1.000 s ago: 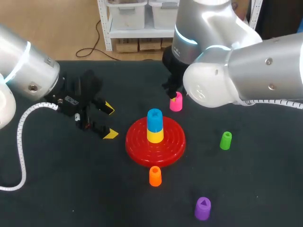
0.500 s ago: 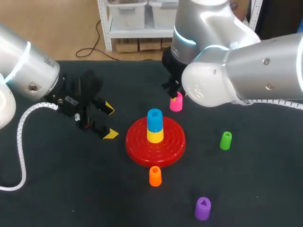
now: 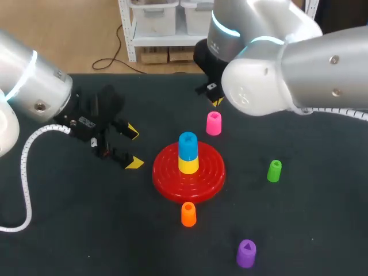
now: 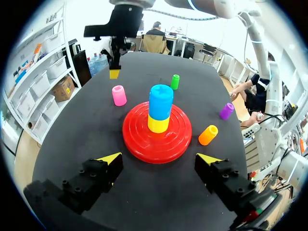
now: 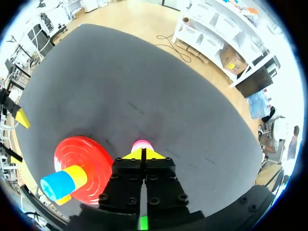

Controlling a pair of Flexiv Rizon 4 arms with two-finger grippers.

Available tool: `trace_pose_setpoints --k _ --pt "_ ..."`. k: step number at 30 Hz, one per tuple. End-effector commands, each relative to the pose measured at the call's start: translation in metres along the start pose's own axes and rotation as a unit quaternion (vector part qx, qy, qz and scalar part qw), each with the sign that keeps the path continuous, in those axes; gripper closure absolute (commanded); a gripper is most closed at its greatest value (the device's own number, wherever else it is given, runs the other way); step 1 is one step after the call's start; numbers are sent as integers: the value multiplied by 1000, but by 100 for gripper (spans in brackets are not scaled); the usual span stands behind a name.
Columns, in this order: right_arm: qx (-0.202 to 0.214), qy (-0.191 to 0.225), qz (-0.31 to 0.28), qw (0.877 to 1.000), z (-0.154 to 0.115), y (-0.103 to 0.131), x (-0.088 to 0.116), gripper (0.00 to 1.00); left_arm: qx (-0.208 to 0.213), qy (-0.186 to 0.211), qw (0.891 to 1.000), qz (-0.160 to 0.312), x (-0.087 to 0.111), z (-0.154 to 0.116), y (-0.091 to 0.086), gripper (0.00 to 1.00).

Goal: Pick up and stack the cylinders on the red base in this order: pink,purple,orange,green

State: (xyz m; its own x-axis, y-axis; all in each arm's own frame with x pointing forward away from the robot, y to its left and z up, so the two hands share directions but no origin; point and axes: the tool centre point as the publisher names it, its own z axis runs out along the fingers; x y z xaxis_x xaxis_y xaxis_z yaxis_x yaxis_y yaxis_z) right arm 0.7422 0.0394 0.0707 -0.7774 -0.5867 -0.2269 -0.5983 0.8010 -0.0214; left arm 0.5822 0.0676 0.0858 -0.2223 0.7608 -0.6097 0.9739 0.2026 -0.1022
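The pink cylinder (image 3: pixel 213 123) stands on the black table behind and to the right of the red base (image 3: pixel 167 172). My right gripper (image 3: pixel 217 102) hangs above and just behind it, shut on nothing; in the right wrist view its tips (image 5: pixel 143 154) meet, with the pink cylinder (image 5: pixel 141 144) below them. A blue cylinder (image 3: pixel 187 145) sits on a yellow one (image 3: pixel 188 164) on the base. The orange cylinder (image 3: pixel 188 214), green cylinder (image 3: pixel 274 171) and purple cylinder (image 3: pixel 246 253) stand on the table. My left gripper (image 3: pixel 133 147) stands open to the left of the base (image 4: pixel 139 144).
Bare black table lies left of the base under my left arm and along the front left. The orange cylinder stands close to the base's front rim. The green cylinder is off to the right, the purple one near the front edge.
My right gripper has shut its fingers and risen back off the pink cylinder, which stays standing on the table. The left arm has not moved.
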Motion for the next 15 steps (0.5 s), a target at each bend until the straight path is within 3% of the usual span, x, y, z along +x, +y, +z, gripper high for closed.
trace_pose_setpoints --k 1,2,4,5,15 --pt "-2 -4 -5 1000 -6 1 7 100 1 2 1000 0 0 0 1 0" --pt "-2 -4 -5 1000 -6 2 8 93 1 2 1000 0 0 0 1 0" --pt "-1 -5 -7 1000 -6 3 8 55 1 2 1000 0 0 0 1 0" --pt "0 -6 -8 1000 -6 3 9 0 1 2 1000 0 0 0 1 0" --pt "-1 -3 -5 1000 1 4 12 0 1 2 1000 0 0 0 1 0"
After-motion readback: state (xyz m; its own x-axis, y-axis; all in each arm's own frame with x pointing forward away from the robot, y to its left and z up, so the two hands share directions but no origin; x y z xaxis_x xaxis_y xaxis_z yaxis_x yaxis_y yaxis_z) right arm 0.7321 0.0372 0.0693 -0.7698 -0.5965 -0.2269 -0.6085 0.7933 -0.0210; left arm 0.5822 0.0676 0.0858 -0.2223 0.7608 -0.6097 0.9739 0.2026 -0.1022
